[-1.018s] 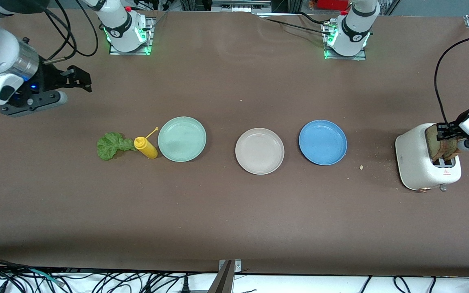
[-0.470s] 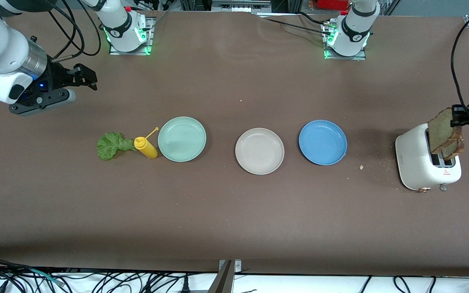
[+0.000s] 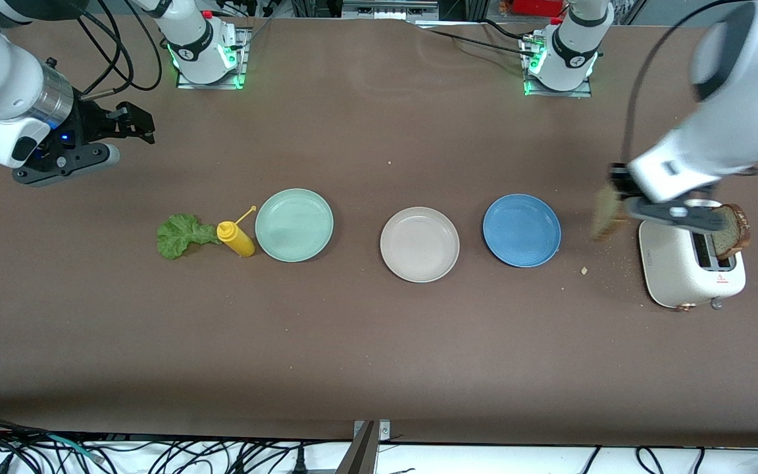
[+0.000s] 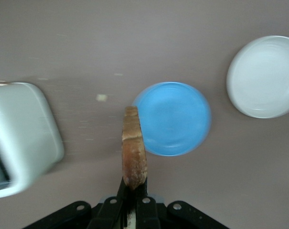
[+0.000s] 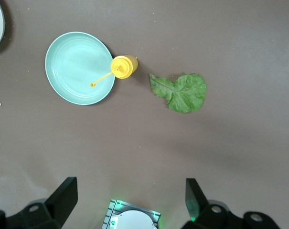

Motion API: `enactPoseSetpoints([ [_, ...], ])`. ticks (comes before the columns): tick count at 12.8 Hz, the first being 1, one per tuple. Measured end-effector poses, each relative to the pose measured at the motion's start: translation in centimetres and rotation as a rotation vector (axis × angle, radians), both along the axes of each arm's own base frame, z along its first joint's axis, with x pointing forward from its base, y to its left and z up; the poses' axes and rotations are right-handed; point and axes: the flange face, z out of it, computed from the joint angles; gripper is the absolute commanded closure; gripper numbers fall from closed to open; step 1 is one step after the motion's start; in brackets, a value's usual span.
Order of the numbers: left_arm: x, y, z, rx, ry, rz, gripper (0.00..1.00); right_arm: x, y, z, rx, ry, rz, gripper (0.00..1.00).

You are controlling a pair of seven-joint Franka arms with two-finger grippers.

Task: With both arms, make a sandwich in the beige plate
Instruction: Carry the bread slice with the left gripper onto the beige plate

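My left gripper (image 3: 618, 187) is shut on one tan bread slice (image 3: 606, 212), held on edge over the table between the white toaster (image 3: 682, 273) and the blue plate (image 3: 522, 230). In the left wrist view the bread slice (image 4: 133, 152) sticks out from the gripper (image 4: 133, 190). A second slice (image 3: 731, 230) stands in the toaster slot. The beige plate (image 3: 419, 244) lies bare at mid table. A green lettuce leaf (image 3: 181, 235) lies toward the right arm's end. My right gripper (image 3: 144, 125) hangs open, holding nothing, over the table near that end.
A mint green plate (image 3: 294, 224) sits beside a yellow squeeze bottle (image 3: 236, 239) next to the lettuce. Crumbs (image 3: 583, 270) lie near the toaster. The right wrist view shows the green plate (image 5: 77, 67), bottle (image 5: 123, 66) and lettuce (image 5: 180, 91).
The left gripper has pulled one bread slice up out of the toaster and swung it toward the blue plate. The other slice stayed in the slot. The right arm shifted slightly.
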Motion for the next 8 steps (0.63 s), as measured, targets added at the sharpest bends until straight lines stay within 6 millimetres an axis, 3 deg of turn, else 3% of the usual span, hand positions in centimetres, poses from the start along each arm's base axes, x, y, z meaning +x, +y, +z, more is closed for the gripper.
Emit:
enactPoseSetpoints([
  [2, 0.2, -4.2, -3.1, -0.154, 0.092, 0.043, 1.00, 0.0, -0.1, 0.0, 0.000, 0.001, -0.001, 0.00],
  [6, 5.5, -5.1, -9.0, -0.495, 0.185, 0.186, 1.00, 0.0, -0.2, -0.1, 0.003, 0.004, 0.015, 0.00],
  [8, 7.5, -5.5, -13.0, -0.649, 0.226, 0.222, 1.00, 0.0, -0.3, 0.0, 0.004, 0.005, 0.019, 0.00],
])
